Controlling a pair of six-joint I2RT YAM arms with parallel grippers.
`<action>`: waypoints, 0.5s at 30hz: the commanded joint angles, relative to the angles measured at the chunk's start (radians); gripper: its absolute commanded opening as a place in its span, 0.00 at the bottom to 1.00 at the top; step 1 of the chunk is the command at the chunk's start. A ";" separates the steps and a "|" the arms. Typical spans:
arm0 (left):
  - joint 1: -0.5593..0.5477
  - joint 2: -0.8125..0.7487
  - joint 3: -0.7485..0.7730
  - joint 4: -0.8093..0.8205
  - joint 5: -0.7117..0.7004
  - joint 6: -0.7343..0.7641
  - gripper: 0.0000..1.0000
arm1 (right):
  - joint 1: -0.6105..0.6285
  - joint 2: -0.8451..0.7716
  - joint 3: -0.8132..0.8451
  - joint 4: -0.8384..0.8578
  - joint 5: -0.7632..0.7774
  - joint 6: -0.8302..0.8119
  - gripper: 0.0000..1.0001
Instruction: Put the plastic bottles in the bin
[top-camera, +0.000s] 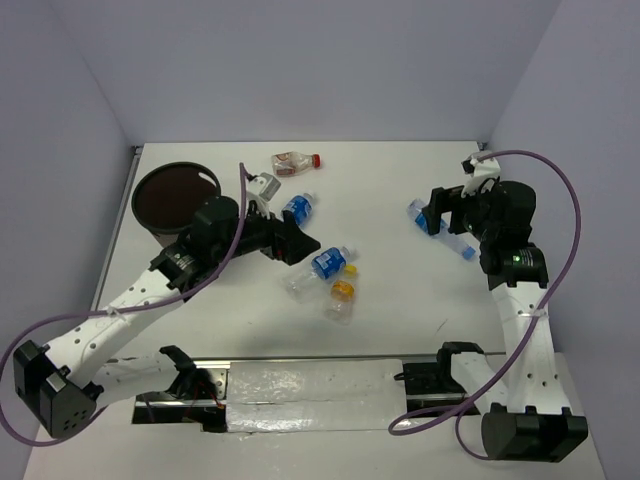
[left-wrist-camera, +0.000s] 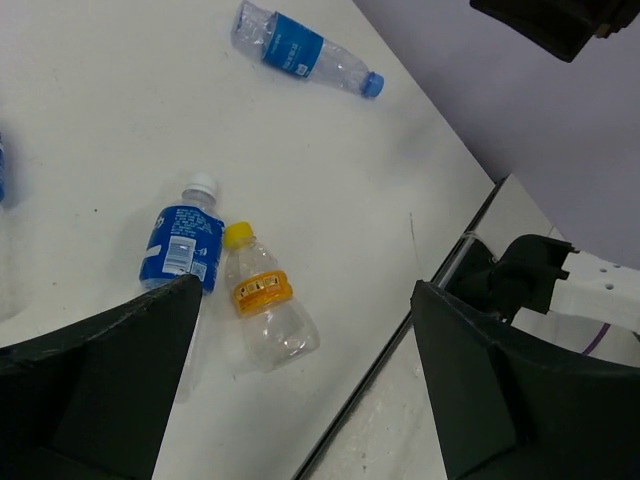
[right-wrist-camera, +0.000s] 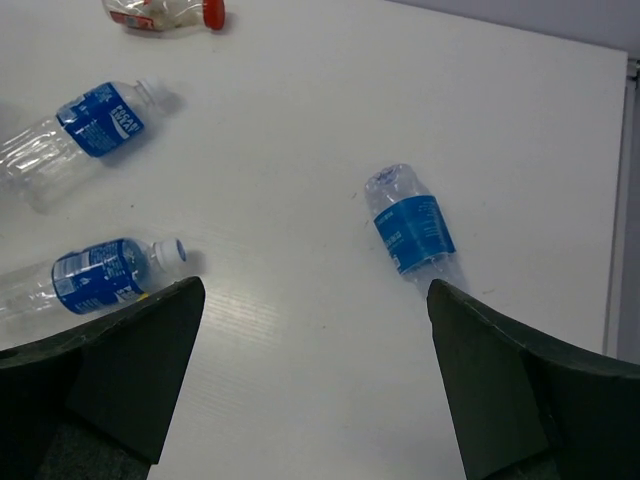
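Note:
The dark brown bin (top-camera: 175, 195) stands at the back left. Five clear bottles lie on the white table: a squat red-capped one (top-camera: 295, 162), a blue-labelled one (top-camera: 298, 208), another blue-labelled one (top-camera: 325, 265), an orange-capped one (top-camera: 341, 298) and a blue-labelled one at the right (top-camera: 440, 228). My left gripper (top-camera: 295, 245) is open and empty, above the middle bottles; its wrist view shows the blue-labelled bottle (left-wrist-camera: 185, 245) and the orange-capped one (left-wrist-camera: 262, 305) between the fingers. My right gripper (top-camera: 440, 210) is open and empty over the right bottle (right-wrist-camera: 412, 232).
A metal plate and rail (top-camera: 310, 385) run along the near edge between the arm bases. Grey-violet walls close in the table at the back and both sides. The right arm's base mount (left-wrist-camera: 540, 280) shows in the left wrist view.

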 joint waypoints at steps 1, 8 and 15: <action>-0.017 0.051 0.067 0.008 -0.060 0.035 0.99 | -0.001 -0.036 -0.011 0.058 0.003 -0.104 1.00; -0.019 0.165 0.140 -0.045 -0.125 0.056 1.00 | -0.001 -0.016 -0.040 -0.026 -0.118 -0.251 1.00; -0.019 0.417 0.336 -0.214 -0.275 0.089 0.88 | -0.002 0.056 -0.034 -0.087 -0.184 -0.305 1.00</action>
